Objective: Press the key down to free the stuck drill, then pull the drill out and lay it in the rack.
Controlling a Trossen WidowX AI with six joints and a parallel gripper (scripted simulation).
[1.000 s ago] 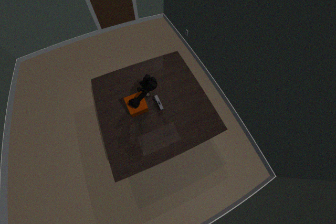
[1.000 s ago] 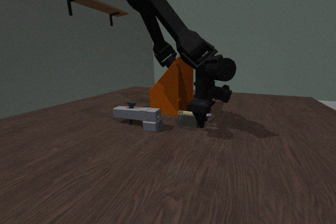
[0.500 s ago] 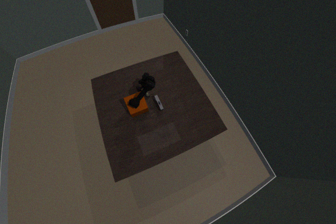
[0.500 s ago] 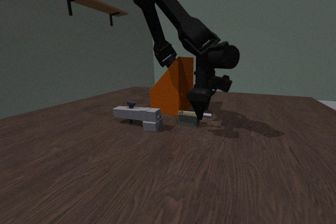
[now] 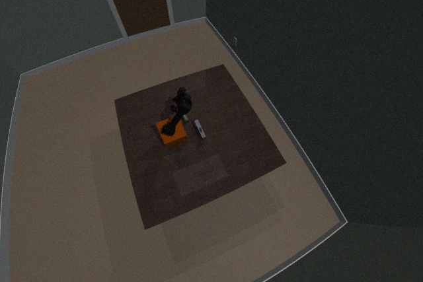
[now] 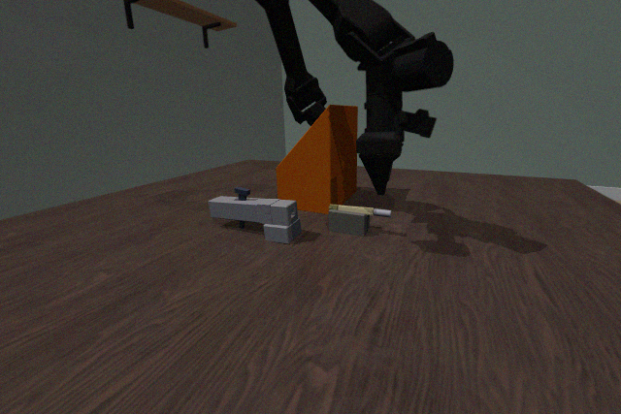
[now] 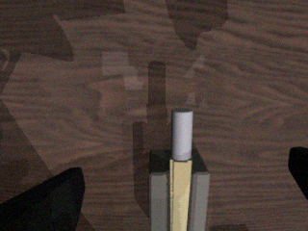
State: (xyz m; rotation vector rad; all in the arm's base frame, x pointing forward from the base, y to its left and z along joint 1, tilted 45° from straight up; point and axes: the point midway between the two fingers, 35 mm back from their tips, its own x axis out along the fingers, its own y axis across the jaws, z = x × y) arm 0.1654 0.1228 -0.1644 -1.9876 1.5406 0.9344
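Overhead, arm reaches over one orange block. Ext. view: gripper points down, far of one drill lying in one grey rack; one key w/ holder left. Wrist: jaws fully apart, empty, above drill.

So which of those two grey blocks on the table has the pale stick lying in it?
The small grey block on the right, nearest the gripper; the longer L-shaped block on the left carries a dark key instead.

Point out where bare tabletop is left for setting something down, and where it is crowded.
Bare wood spans the whole near side of the table, in front of the grey fixture and rack, plus both flanks. Crowded: the cluster of fixture, orange stand, rack holding the drill, with the open gripper behind.
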